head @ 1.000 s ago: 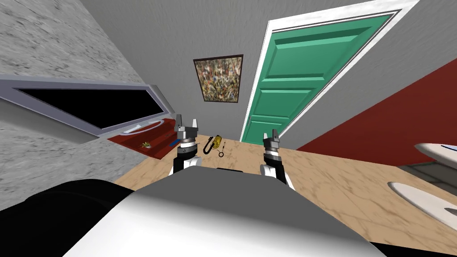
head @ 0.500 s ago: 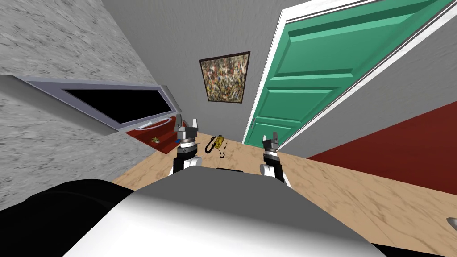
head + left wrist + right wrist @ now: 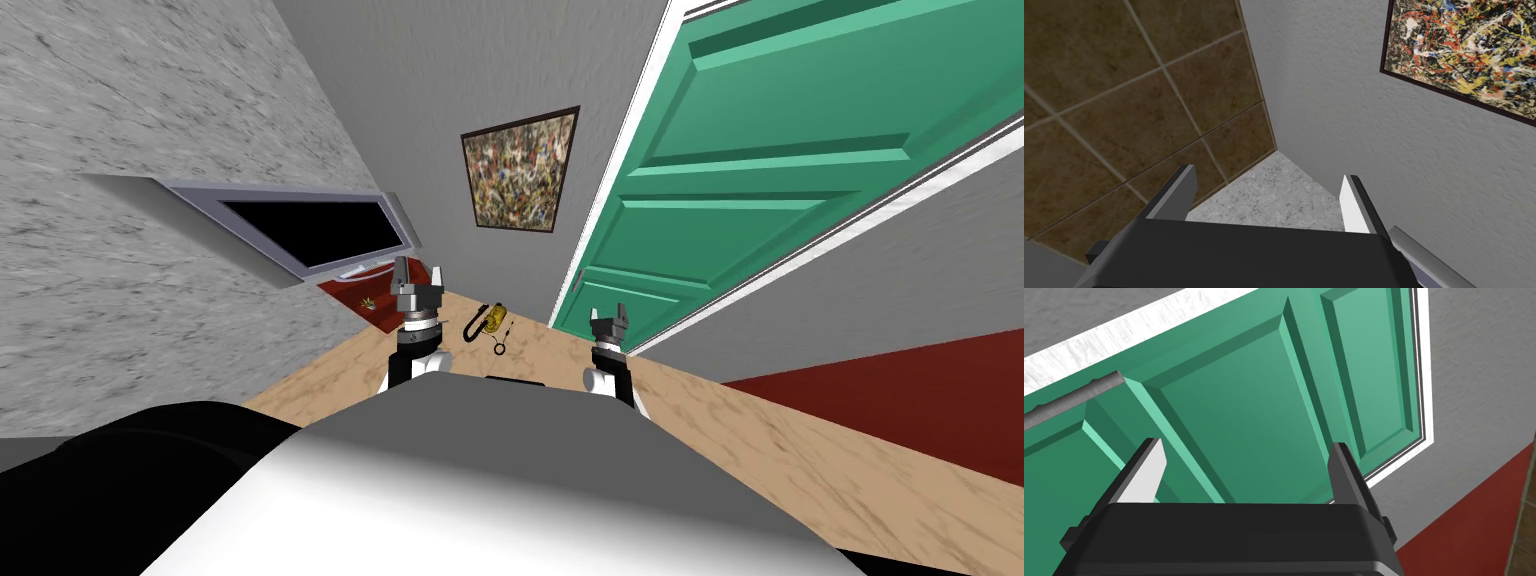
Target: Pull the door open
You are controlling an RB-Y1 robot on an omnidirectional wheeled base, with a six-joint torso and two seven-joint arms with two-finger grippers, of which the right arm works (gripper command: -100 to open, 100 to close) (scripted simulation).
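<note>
Green and panelled, the door (image 3: 760, 170) takes up the far right of the scene and sits inside its white frame (image 3: 640, 150), with grey wall (image 3: 480, 70) on either side of it. Tan, marbled floor (image 3: 800, 450) runs from the near side up to the foot of the door, and a dark red band (image 3: 900, 400) lies along the right. On the left a grey-framed television (image 3: 310, 225) shows a black screen, with a dark red ledge (image 3: 375, 285) just below it. A speckled, dark-framed painting (image 3: 520, 170) hangs on the far wall between the television and the door.

The left gripper (image 3: 419, 275) is raised near the ledge; its fingers stand wide apart with nothing between them. The right gripper (image 3: 608, 318) is up in front of the lower part of the door, apart from it. Its blades are spread about a third of the wrist picture's width and hold nothing (image 3: 1245, 445). A yellow object (image 3: 489, 318) with a black cord lies on the floor between the two grippers, farther off. In the right wrist view a grey bar handle (image 3: 1074, 395) stands out from the door near the frame, beyond one finger and clear of it.
</note>
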